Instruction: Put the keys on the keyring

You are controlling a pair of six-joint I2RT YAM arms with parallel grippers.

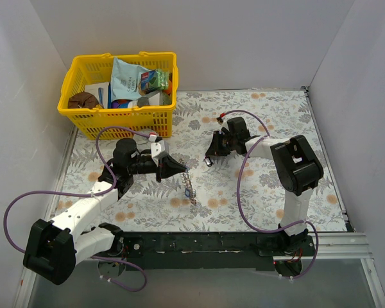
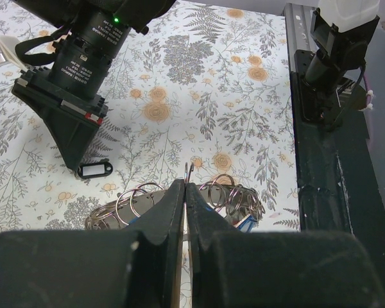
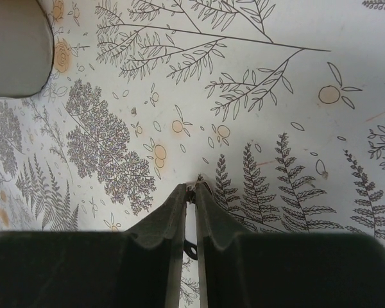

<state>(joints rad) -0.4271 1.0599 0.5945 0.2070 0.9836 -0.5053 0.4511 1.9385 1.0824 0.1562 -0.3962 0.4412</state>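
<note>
My left gripper (image 1: 181,169) is shut on a thin wire ring of the keyring (image 1: 190,189), a bunch of silvery split rings that hangs from it down to the table. In the left wrist view the gripper (image 2: 186,186) pinches one ring at its tips. The other rings (image 2: 141,202) spread below, with blue key heads (image 2: 245,222) among them. My right gripper (image 1: 210,159) is shut on a small black key tag (image 2: 93,169) with a white label, close to the right of the keyring. In the right wrist view the gripper (image 3: 194,187) is low over the cloth, the tag (image 3: 191,247) showing between the fingers.
A yellow basket (image 1: 119,112) with packets and other items stands at the back left. White walls close the back and both sides. A black rail (image 2: 321,160) runs along the near table edge. A grey rounded object (image 3: 13,45) sits at the upper left of the right wrist view.
</note>
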